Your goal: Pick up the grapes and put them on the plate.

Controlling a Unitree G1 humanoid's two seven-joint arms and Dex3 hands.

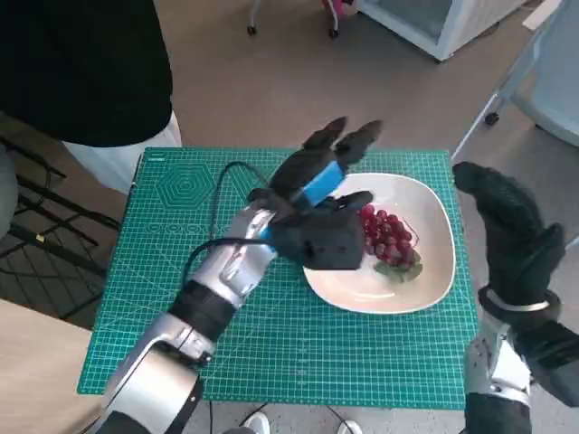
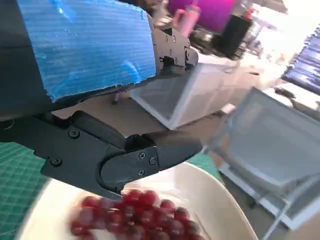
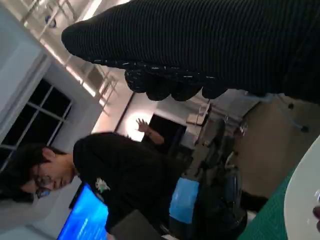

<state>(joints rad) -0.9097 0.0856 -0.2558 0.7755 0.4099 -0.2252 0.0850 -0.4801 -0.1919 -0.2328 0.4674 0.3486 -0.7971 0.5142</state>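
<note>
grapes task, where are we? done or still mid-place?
Done: the grapes lie on the white plate, on the green cutting mat. In hand: nothing visibly gripped; the left hand hovers over the plate's left side, fingers spread. The right hand is raised beside the table, holding nothing. Left: probably just pulling the left hand clear.

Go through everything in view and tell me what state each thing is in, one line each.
grapes: lying on the plate, not held.
plate: on the green mat, holding the grapes.
left robot hand: above the plate beside the grapes, fingers apart, holding nothing.
right robot hand: raised off the table's right edge, holding nothing.
green mat: flat on the table.
</note>
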